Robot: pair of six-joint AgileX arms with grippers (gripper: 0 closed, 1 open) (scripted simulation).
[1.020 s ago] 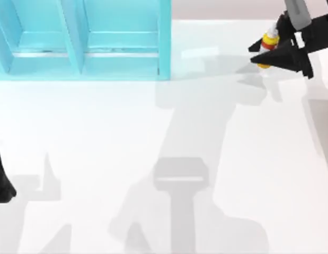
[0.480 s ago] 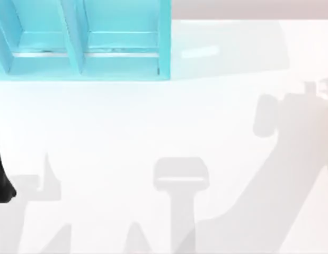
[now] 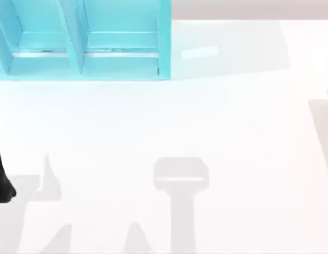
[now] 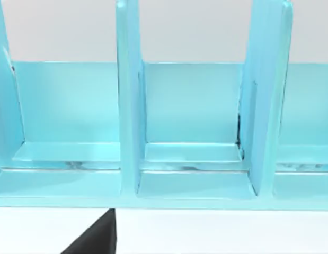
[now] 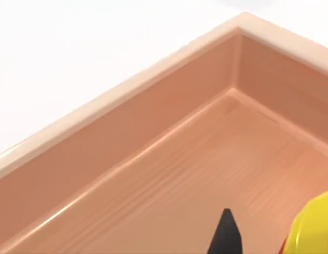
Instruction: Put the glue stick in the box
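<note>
**Three views, one glimpse of the glue stick**

Three views differ in what they give me. Top view: white table (image 3: 216,137), a blue shelf unit (image 3: 84,42) at the far left, and my left arm (image 3: 0,180) as a dark shape at the left edge, parked. Left wrist view: the shelf's open compartments face on, with a dark fingertip (image 4: 97,238) low in the picture; I cannot tell how those fingers stand.

Right wrist view: the peach box (image 5: 116,137), seen into one inner corner, with a yellow piece of the glue stick (image 5: 315,227) above its floor beside a black fingertip (image 5: 225,233). Too little of the stick shows to tell its axis or where its nozzle points. Whether the right fingers grip it, I cannot tell.
</note>
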